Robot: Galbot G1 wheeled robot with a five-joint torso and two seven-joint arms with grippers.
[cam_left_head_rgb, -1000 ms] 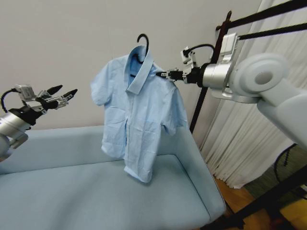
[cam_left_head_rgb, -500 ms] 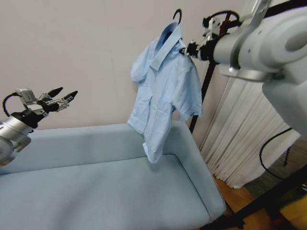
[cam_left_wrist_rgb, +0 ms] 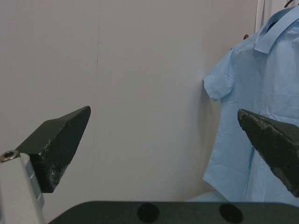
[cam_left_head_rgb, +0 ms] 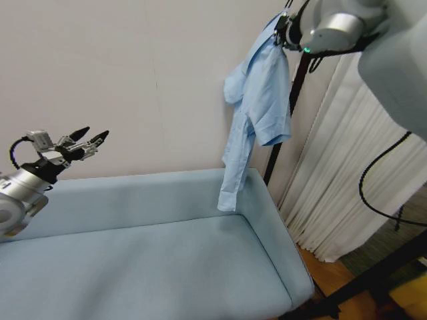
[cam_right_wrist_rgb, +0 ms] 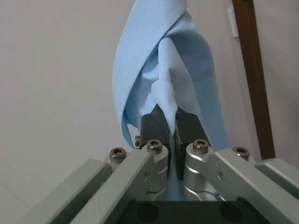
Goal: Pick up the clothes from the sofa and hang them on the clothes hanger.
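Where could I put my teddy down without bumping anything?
The whole sofa seat is bare, from the left hand hovering at its left end to the right edge. It's crowded at the back right corner: the shirt, held by the right hand, dangles down by the rack.

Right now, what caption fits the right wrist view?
Right gripper shut on a fold of the blue shirt, dark pole beside.

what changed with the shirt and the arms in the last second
The right gripper, shut on the blue shirt, carried it up and toward the robot's right, from over the sofa to beside the dark rack pole; its hem now hangs by the sofa's right end. The left gripper stayed open, raised over the sofa's left end, and the sofa did not shift.
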